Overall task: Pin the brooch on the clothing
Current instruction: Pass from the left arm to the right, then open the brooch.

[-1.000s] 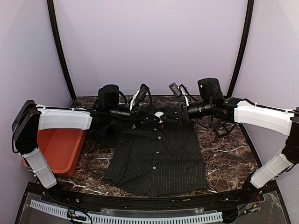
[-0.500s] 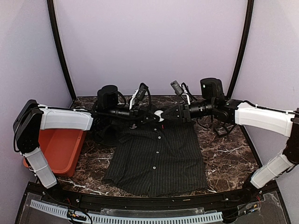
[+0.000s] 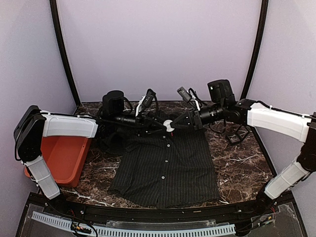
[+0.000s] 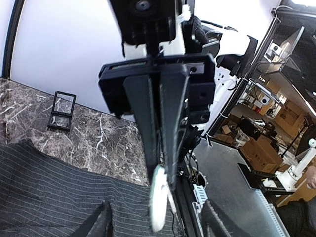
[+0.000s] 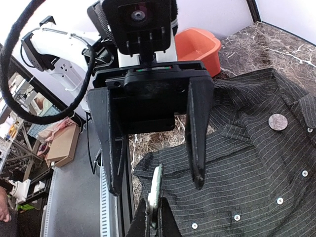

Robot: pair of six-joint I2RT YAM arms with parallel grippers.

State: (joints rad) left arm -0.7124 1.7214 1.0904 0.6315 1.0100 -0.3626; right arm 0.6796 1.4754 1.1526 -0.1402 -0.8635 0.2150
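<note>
Pinching the brooch (image 5: 156, 187) by its thin rim, the right pincer (image 5: 154, 215) has its jaws pressed together and carries the white disc alone. The left pincer (image 3: 160, 127) faces it with jaws spread, one finger on each side of the brooch and gripping nothing. Both hang well above the collar of the shirt (image 3: 165, 168), which lies buttoned below them, hem toward the arm bases. The grip looks slight: held edge-on by so little, the brooch may swivel or slip out and drop onto the cloth. A left finger brushing it while drawing away would be enough to cause that. The shirt is loose and rumpled near the collar with nothing holding it down, so a push from above may only shove the fabric aside instead of fastening. Whether the pin side faces the cloth I cannot tell. A grey disc (image 5: 278, 121) rests on the shirt near the collar, below and aside of the right pincer; what it is is unclear. Under the pincers lies a dark marble table (image 3: 242, 158) with white veins. A red bin (image 3: 61, 155) sits back along the left arm, well apart from its pincer, and lilac walls (image 3: 158, 44) rise beyond both.
</note>
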